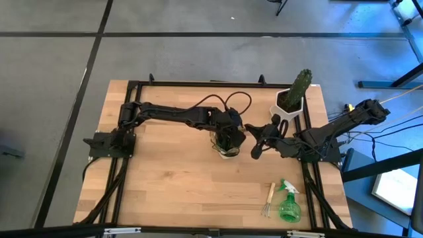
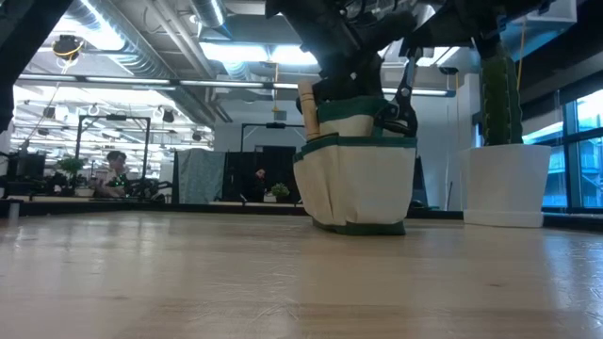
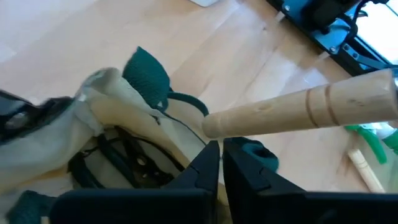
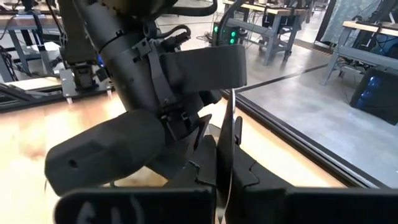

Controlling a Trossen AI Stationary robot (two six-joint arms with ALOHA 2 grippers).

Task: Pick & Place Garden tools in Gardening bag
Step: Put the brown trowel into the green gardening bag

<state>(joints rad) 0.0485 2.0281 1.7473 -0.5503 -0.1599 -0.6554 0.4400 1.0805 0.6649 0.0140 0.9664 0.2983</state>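
The olive and beige gardening bag (image 2: 358, 179) stands upright near the table's middle (image 1: 225, 152). A wooden tool handle (image 3: 298, 109) sticks up out of its rim (image 2: 307, 108), and a black tool (image 3: 134, 158) lies inside. My left gripper (image 3: 221, 155) hangs shut over the bag's mouth (image 1: 231, 135), slanting down, its tips just below the handle's free end. My right gripper (image 1: 256, 147) is shut beside the bag, on the side toward the table's right edge. A green spray bottle (image 1: 289, 206) and a wooden-handled hand fork (image 1: 268, 198) lie flat near the front right. My left gripper has its shut fingertips (image 3: 211, 152) at the bag's rim (image 3: 180, 134), right under the end of the wooden handle (image 3: 214, 124). I cannot tell whether they touch either of them. My right gripper (image 4: 225, 155) shows a thin pale sliver between its shut fingers. I cannot tell what that sliver is.
A cactus in a white pot (image 1: 291, 106) stands at the far right, close behind my right gripper. My left arm (image 4: 155, 93) fills the space just in front of my right gripper. Bare wood stretches along the table's near left (image 1: 165, 192).
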